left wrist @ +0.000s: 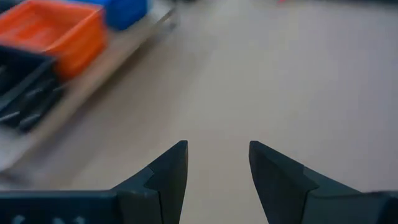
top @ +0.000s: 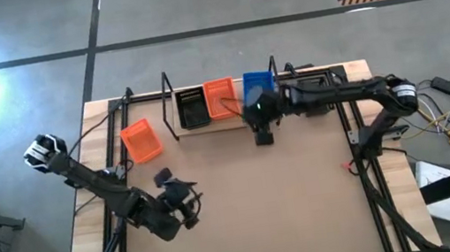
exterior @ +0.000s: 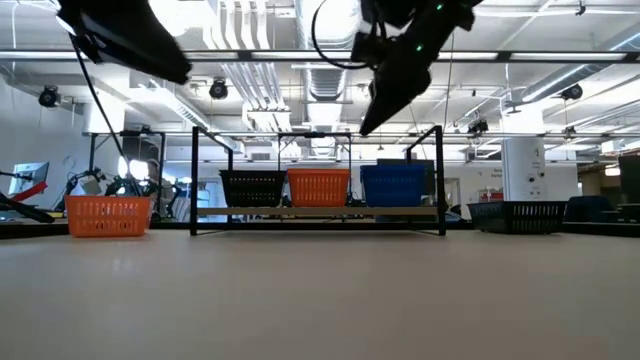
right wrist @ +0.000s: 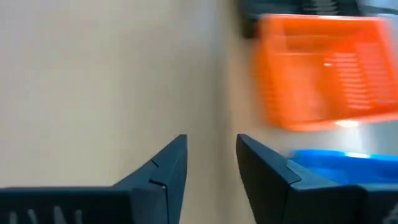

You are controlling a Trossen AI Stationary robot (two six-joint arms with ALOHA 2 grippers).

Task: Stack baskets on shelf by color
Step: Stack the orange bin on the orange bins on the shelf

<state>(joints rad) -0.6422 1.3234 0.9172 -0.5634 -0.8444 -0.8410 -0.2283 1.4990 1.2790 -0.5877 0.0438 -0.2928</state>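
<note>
Black basket (top: 192, 108), orange basket (top: 221, 97) and blue basket (top: 257, 86) side by side on shelf (top: 170, 107); right tool (top: 262, 138) empty, fingers parted, beside them; left tool (top: 189, 208) parted over counter (top: 264, 209).

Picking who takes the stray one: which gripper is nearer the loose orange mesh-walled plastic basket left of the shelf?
Left. The left gripper sits just in front of the orange basket; the right gripper is over by the blue basket.

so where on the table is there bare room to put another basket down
Bare tabletop spans from the shelf to the near edge, right of the left gripper. The shelf is crowded: black basket, orange basket, blue basket, right gripper beside.
</note>
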